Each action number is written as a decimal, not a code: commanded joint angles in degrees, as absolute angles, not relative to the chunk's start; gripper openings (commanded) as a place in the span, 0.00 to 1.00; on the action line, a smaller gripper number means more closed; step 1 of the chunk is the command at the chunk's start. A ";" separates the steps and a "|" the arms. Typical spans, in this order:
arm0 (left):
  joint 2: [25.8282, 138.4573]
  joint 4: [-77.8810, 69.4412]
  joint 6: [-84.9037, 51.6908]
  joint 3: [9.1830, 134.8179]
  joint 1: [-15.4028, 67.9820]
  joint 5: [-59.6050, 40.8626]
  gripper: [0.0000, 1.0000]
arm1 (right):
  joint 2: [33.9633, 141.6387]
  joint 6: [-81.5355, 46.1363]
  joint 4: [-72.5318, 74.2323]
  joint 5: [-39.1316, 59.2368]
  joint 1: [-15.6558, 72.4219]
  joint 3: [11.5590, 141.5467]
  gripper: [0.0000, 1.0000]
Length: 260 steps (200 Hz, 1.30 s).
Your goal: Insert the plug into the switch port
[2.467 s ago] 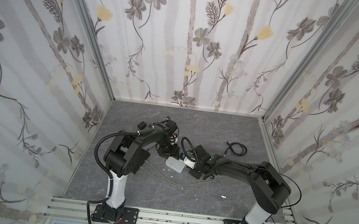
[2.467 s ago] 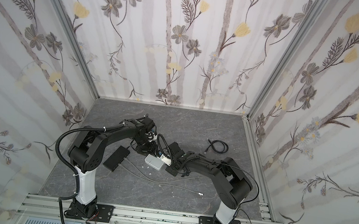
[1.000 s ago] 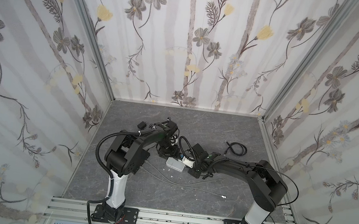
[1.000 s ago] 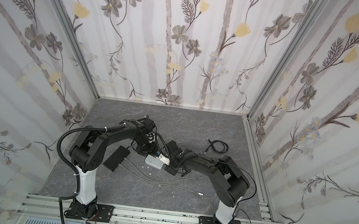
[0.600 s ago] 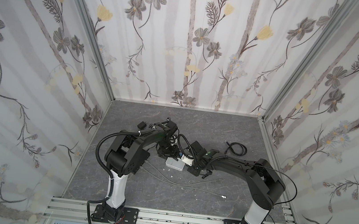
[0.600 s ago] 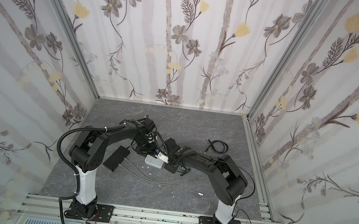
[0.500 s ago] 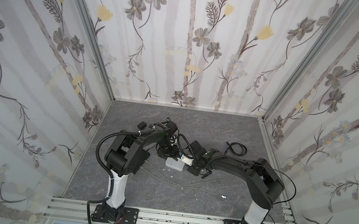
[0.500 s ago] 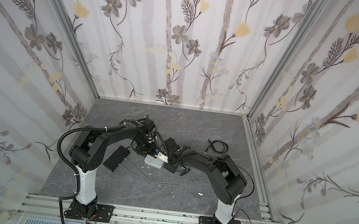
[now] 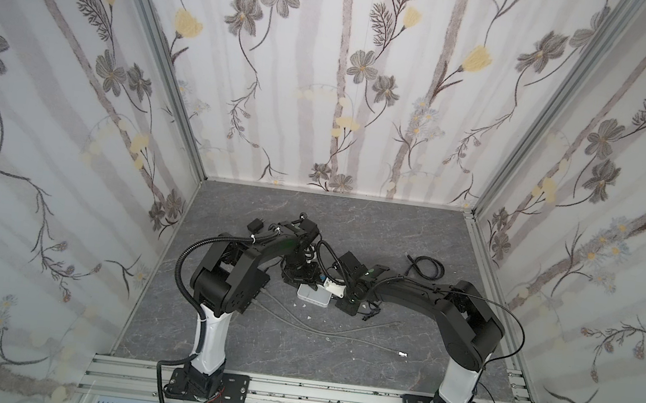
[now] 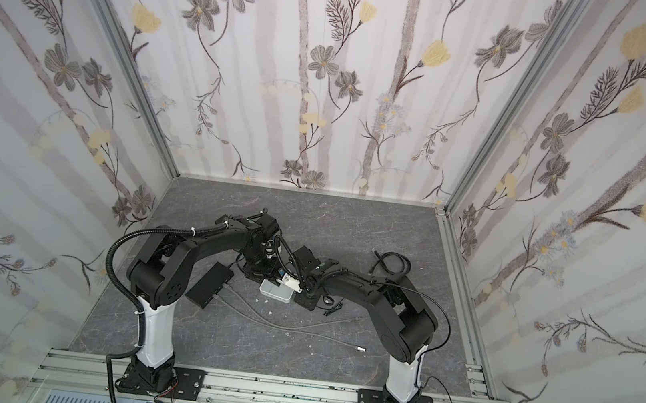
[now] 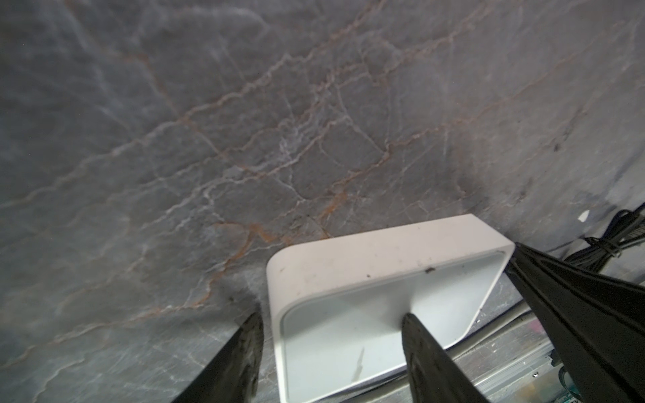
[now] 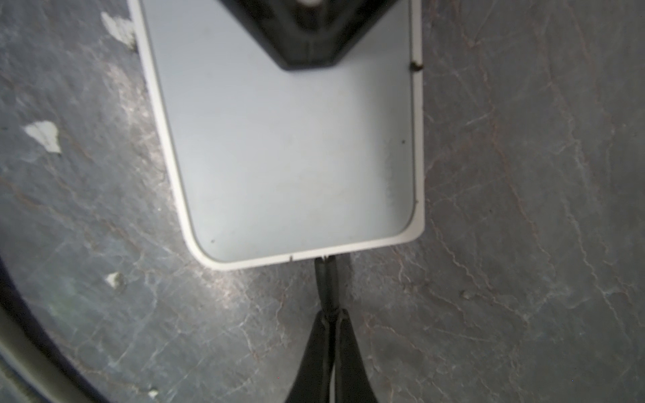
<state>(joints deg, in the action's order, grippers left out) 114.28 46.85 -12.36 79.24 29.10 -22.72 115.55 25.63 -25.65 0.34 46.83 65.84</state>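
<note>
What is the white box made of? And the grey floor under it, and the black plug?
The white box is probably plastic: smooth and matte, with rounded moulded corners and a few scuffs. The grey floor looks like marble, with pale and rusty veins, but it may only be a printed sheet; that is hard to tell. The black plug seems to be dull, rubbery plastic.

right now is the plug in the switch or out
Cannot tell: the plug in the right tool touches the switch edge; port hidden.
</note>
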 commanded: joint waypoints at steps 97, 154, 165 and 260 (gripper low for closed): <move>115.58 47.06 -12.59 79.63 29.88 -26.54 0.62 | 113.23 25.83 -17.58 2.37 47.09 65.05 0.00; 115.72 47.12 -12.57 79.63 29.89 -26.37 0.62 | 113.47 24.68 -16.57 3.78 49.13 63.56 0.00; 115.74 47.10 -12.65 79.63 29.88 -26.37 0.62 | 113.09 24.29 -16.07 4.04 49.09 62.98 0.00; 115.60 47.19 -12.57 79.71 29.85 -26.45 0.62 | 110.57 21.51 -13.45 2.46 49.10 60.30 0.00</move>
<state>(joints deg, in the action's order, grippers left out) 115.13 47.79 -12.21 79.61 29.43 -24.29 111.44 22.44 -21.45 -0.16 48.90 60.38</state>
